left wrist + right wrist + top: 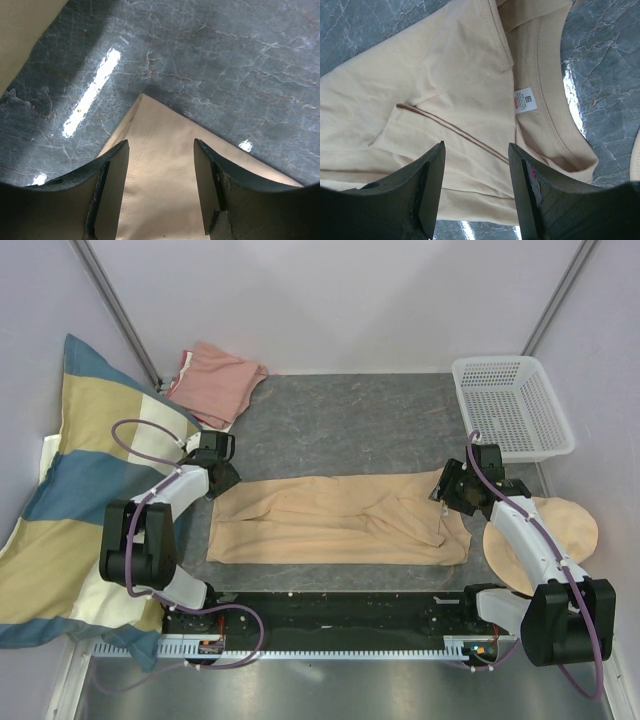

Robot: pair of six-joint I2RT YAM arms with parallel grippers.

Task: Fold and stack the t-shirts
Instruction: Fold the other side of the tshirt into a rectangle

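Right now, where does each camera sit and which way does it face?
Top external: above, behind the bases, facing down on the table; both arms show.
Left wrist: on the left arm, facing down past the left gripper at a corner of the tan t-shirt.
Right wrist: on the right arm, facing down past the right gripper at the collar label.
Shared: both wrist views show the tan t-shirt.

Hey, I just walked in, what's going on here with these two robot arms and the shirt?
The two arms are working on a plain tan cloth t-shirt, which lies on the grey marbled tabletop folded lengthwise into a long strip. The left gripper is poised open over the shirt's hem corner, and the right gripper is open over the collar end, near the small white neck label. Neither appears to grip the cloth yet. A salmon-pink t-shirt lies roughly folded at the far left corner.
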